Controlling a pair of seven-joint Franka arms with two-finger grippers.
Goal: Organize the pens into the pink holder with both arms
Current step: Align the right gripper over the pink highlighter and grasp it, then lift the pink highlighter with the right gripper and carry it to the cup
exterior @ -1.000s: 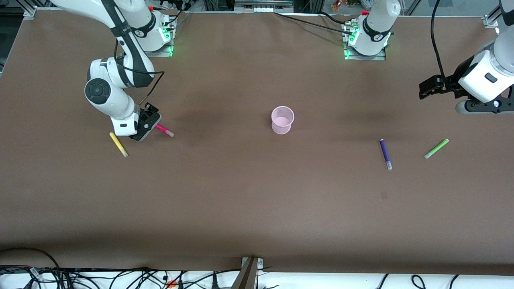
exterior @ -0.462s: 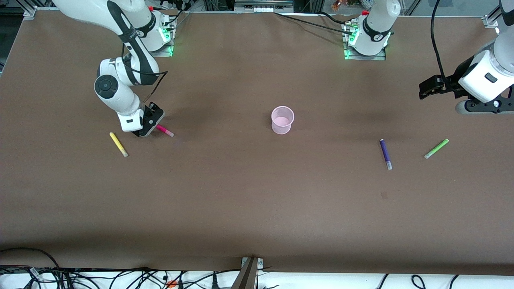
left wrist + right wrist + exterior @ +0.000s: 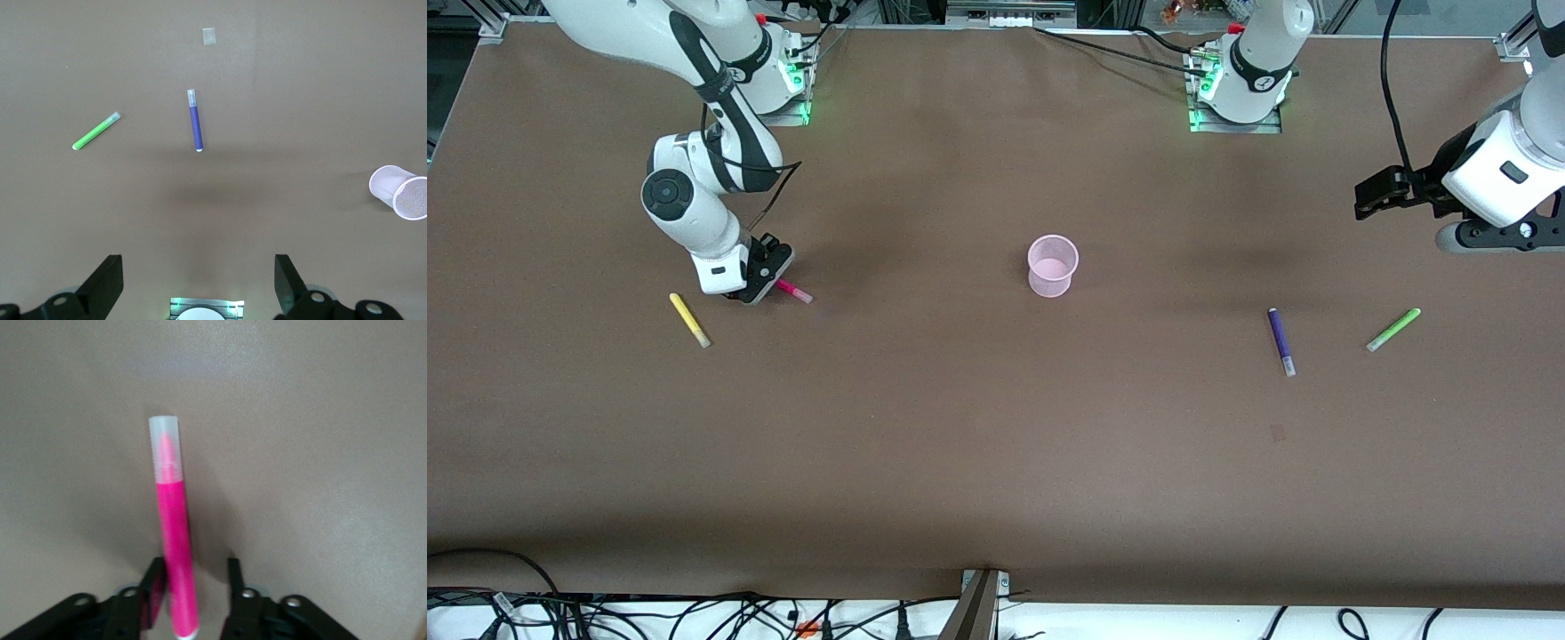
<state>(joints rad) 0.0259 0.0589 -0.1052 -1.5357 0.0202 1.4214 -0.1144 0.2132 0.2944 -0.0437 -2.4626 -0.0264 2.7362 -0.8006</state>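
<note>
The magenta pen (image 3: 793, 290) lies on the table toward the right arm's end. My right gripper (image 3: 760, 283) is down at its capless end, open, one finger on each side of the pen (image 3: 172, 540); one finger touches it and the other stands apart, as the right wrist view (image 3: 195, 568) shows. The yellow pen (image 3: 690, 320) lies beside it, nearer the camera. The pink holder (image 3: 1052, 265) stands upright mid-table. The purple pen (image 3: 1281, 340) and light green pen (image 3: 1393, 329) lie toward the left arm's end. My left gripper (image 3: 1485, 238) waits high there, wide open and empty (image 3: 199, 280).
The left wrist view shows the purple pen (image 3: 195, 121), the green pen (image 3: 95, 132), the holder (image 3: 399, 192) and a small pale patch (image 3: 209, 36) on the brown table. Cables lie along the table's near edge (image 3: 694, 613).
My right arm has shifted slightly toward the pink holder and settled its gripper at the magenta pen's end. The pens, the holder and the left arm have not moved.
</note>
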